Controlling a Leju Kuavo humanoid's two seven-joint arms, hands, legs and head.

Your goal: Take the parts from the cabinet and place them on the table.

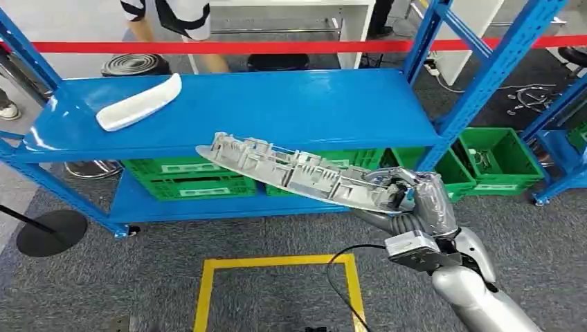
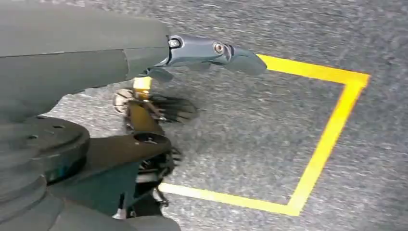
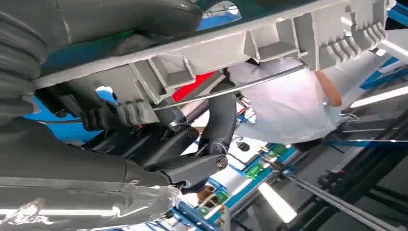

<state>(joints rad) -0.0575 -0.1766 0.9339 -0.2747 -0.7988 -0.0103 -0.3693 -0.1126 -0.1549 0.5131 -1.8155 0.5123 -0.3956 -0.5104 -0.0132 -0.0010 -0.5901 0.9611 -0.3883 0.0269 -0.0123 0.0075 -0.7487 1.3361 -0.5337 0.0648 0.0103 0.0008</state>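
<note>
You see the right hand (image 1: 415,197) gripping one end of the long grey ribbed part (image 1: 297,173), held tilted before the blue shelf (image 1: 291,104), while the left hand (image 2: 211,53) apparently hangs empty, fingers apart, above the floor.

You can't see the right hand's (image 1: 405,194) fingers fully: the long grey part (image 1: 297,173) it grips covers them in the lower right of the head view. In the right wrist view that part (image 3: 250,43) runs out past the top right edge. The person (image 1: 173,15) at the top is cut off by the frame. Left hand (image 2: 211,53): fingers mostly out of sight, but it is over the floor, holding nothing.
</note>
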